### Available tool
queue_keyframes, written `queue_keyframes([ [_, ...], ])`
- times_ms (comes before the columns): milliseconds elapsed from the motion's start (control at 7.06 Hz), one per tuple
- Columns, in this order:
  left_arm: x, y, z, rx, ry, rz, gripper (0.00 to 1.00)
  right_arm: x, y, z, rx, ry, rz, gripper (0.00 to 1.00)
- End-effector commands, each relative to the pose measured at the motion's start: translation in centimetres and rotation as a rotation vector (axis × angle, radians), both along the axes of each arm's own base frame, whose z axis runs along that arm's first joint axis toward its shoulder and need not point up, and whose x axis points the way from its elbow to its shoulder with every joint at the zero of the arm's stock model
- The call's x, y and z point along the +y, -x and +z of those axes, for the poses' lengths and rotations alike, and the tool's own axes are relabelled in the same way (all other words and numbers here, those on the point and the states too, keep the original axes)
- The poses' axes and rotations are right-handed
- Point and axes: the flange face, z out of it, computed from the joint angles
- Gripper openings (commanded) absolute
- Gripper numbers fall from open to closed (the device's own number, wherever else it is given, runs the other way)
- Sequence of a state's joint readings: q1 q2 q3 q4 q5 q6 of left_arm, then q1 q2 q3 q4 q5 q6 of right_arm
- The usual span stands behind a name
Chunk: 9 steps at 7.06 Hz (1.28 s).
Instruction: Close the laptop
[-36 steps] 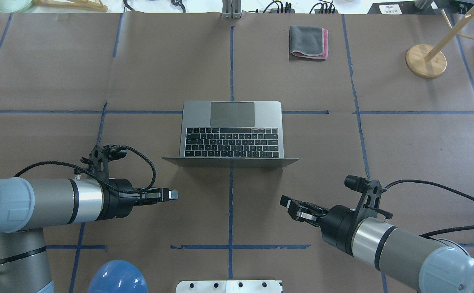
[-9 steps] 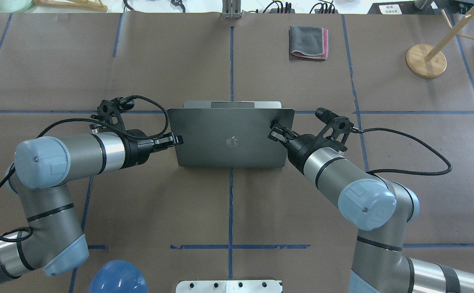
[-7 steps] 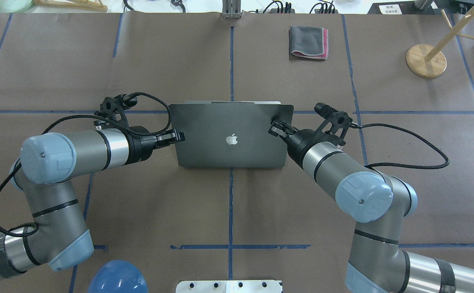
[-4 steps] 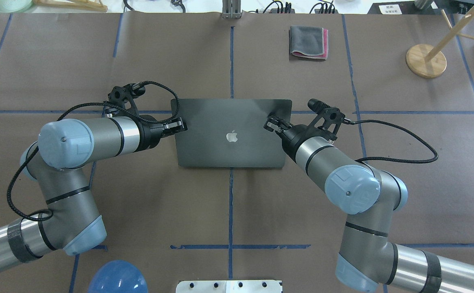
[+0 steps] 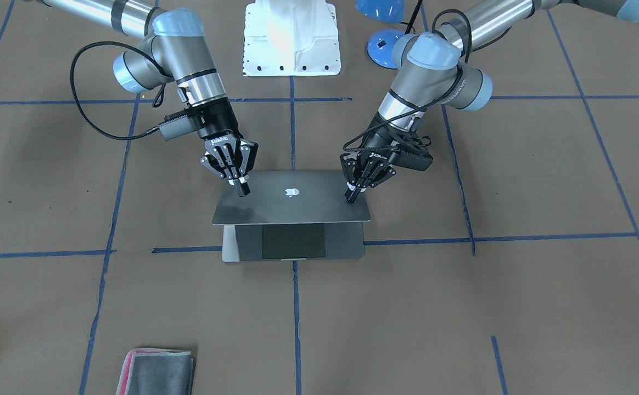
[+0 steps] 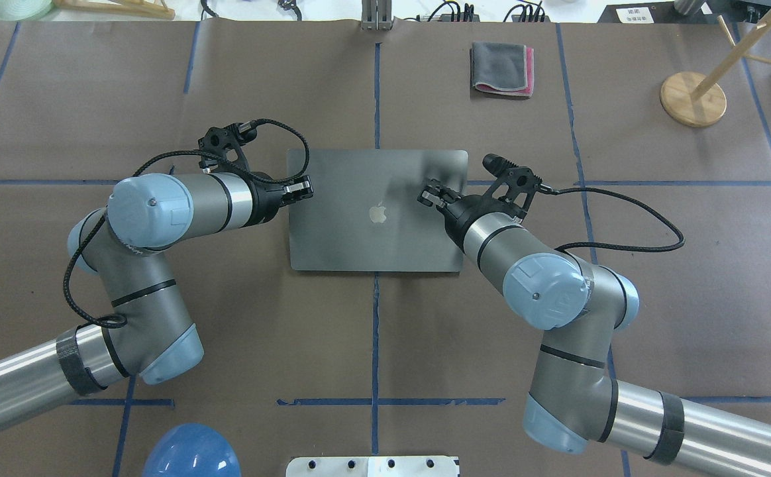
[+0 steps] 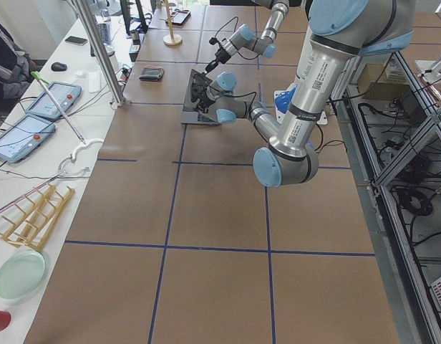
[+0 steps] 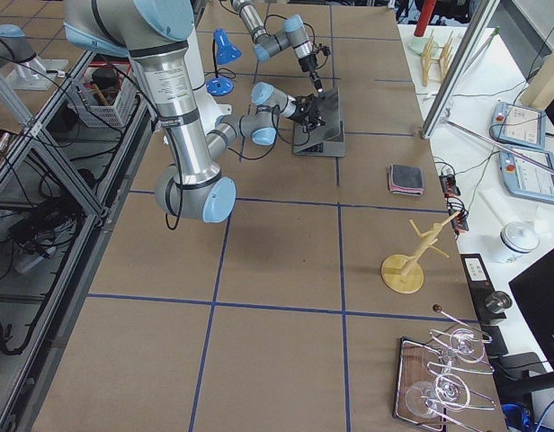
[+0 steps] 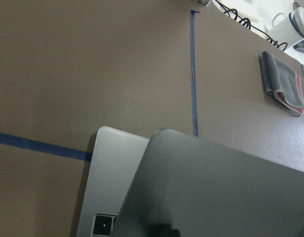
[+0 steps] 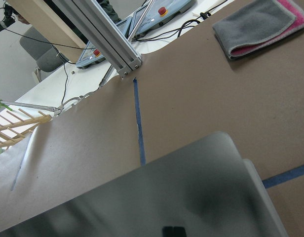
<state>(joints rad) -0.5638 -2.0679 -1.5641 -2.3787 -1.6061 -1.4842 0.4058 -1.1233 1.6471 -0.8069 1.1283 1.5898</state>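
The space-grey laptop [image 6: 377, 209] lies at the table's middle with its lid [image 5: 292, 203] tilted low over the base. The apple logo faces up. In the front view the trackpad [image 5: 293, 241] and palm rest show beyond the lid's edge. My left gripper [image 6: 306, 189] is shut, its tip pressing on the lid's left side [image 5: 352, 196]. My right gripper [image 6: 427, 195] is shut, its tip just above the lid's right side [image 5: 242, 189]. The left wrist view shows the lid [image 9: 216, 187] over the base's corner [image 9: 112, 187]. The right wrist view shows the lid [image 10: 157, 197].
A folded grey-and-pink cloth [image 6: 501, 68] lies at the far right of centre. A wooden stand [image 6: 692, 98] is at the far right. A blue dome [image 6: 191, 454] and a white plate [image 6: 372, 466] sit at the near edge.
The lid has gone from upright to low over the base. Both shut grippers have moved from the near table away from the robot, the left onto the lid and the right to just above it.
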Motion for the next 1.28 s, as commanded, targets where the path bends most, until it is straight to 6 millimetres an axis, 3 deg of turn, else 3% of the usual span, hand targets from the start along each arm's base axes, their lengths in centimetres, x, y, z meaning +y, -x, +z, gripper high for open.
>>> queue_keyframes([
  [0, -2.1, -3.0, 1.9, -0.058, 0.028, -0.002, 0.00, -2.0, 3.0, 2.5, 0.069, 0.031, 0.006, 0.00],
  [142, -2.9, -4.2, 2.9, -0.083, 0.044, -0.001, 0.00, -2.6, 4.3, 3.7, 0.098, 0.045, 0.005, 0.00],
  [425, -3.2, -4.2, 3.0, -0.094, 0.032, 0.007, 0.00, -2.5, 4.7, 3.9, 0.101, 0.055, -0.020, 0.06],
  [567, -4.4, -2.9, 2.1, -0.070, 0.043, 0.033, 0.39, -3.8, 4.2, 2.6, 0.080, 0.083, -0.075, 0.66],
  [708, -5.3, -1.4, 2.2, -0.056, 0.067, 0.114, 0.98, -4.4, 4.0, 2.0, 0.168, 0.148, -0.098, 0.98],
  [992, -5.3, -1.1, 3.0, -0.092, 0.110, 0.136, 1.00, -4.4, 1.5, 0.3, 0.235, 0.260, -0.205, 0.99],
  [1133, -4.9, -0.1, 2.3, -0.160, 0.190, 0.167, 1.00, -4.3, 0.1, -0.2, 0.304, 0.277, -0.265, 0.99],
])
